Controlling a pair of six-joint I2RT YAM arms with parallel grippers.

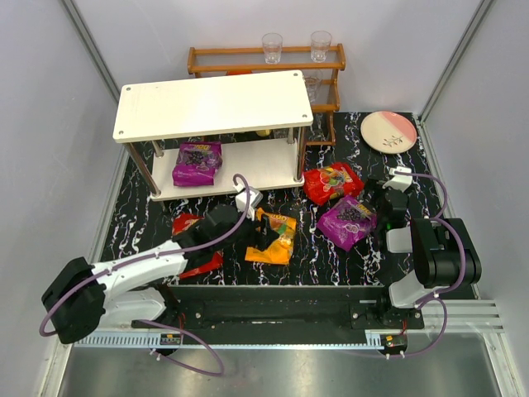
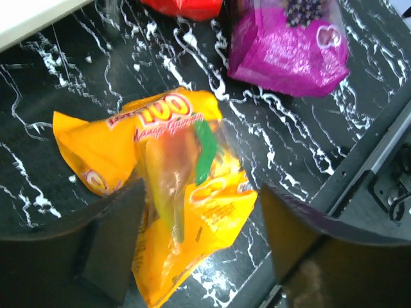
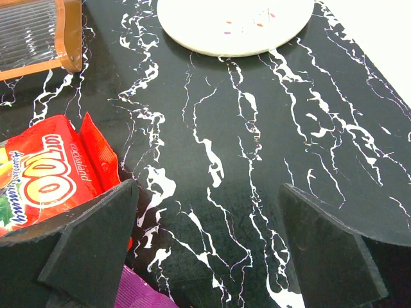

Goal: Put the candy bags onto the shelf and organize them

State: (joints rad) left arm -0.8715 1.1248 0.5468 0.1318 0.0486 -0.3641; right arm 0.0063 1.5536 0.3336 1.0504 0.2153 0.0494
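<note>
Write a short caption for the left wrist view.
Left gripper, jaws apart, hovers above the orange candy bag on the black marbled table; a purple bag lies beyond.

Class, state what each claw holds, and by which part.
Nothing. The left claw is open above the orange bag; the right claw is open and empty.

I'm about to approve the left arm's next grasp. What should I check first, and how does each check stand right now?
1. Left jaws open, one on each side of the orange bag: not yet.
2. Orange bag lies apart from the other bags: ok.
3. Free space on the shelf's lower board beside the shelved purple bag: ok.
4. Right jaws open and empty: ok.
5. Left jaws low enough to pinch the orange bag: cannot tell.
</note>
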